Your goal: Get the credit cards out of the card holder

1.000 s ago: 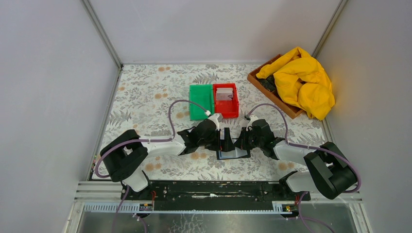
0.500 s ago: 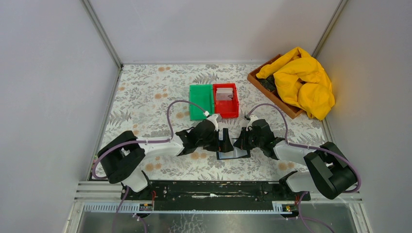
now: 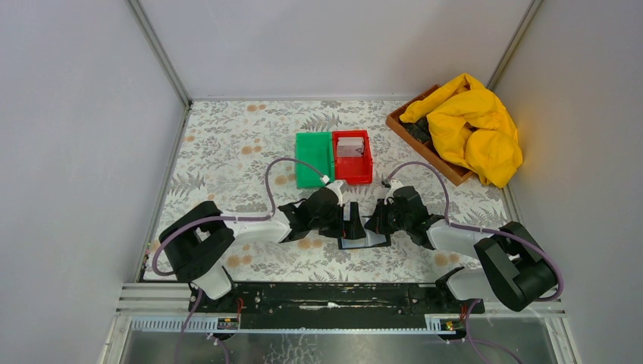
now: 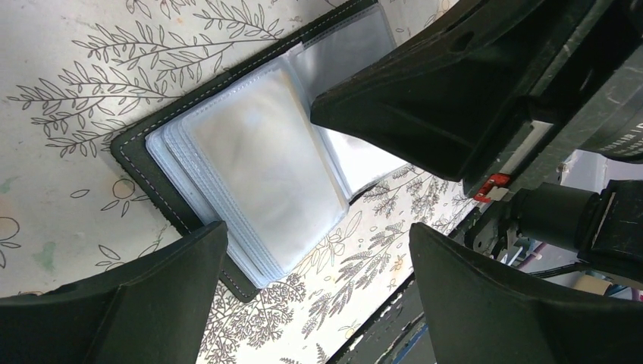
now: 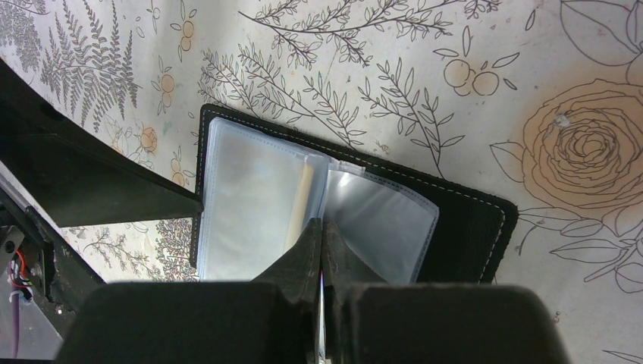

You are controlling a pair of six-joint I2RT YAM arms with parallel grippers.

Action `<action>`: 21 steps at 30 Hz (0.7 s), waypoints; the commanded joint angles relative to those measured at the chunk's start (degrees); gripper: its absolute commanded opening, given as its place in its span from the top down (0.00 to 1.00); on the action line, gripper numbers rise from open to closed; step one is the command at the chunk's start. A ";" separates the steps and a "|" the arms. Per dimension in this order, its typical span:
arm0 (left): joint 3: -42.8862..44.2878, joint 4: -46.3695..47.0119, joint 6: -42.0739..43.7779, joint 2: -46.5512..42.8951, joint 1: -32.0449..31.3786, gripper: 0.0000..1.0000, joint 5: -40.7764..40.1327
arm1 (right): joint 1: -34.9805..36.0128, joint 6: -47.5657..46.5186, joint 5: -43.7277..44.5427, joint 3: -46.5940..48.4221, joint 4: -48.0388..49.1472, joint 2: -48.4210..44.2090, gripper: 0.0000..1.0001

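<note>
No writing, label, brand or number can be read in any view. The card holder's (image 5: pixel 250 212) sleeves show only glare, and what lies in the red bin (image 3: pixel 353 179) is too small to tell.

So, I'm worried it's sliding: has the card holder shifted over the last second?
No. The card holder lies in the same spot, with the same gap to the red bin in the top view.
</note>
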 commanded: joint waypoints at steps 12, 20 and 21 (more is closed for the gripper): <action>3.10 3.81 -0.49 3.88 -0.42 0.03 2.20 | -0.19 -0.47 -0.69 1.69 0.15 0.33 1.00; 4.62 3.39 -0.41 3.77 -0.43 0.03 2.39 | -0.19 -0.03 0.55 1.21 -0.02 -1.14 1.00; 4.74 3.42 -0.41 3.91 -0.39 0.03 2.45 | -0.21 0.06 1.83 0.71 -0.01 -2.59 1.00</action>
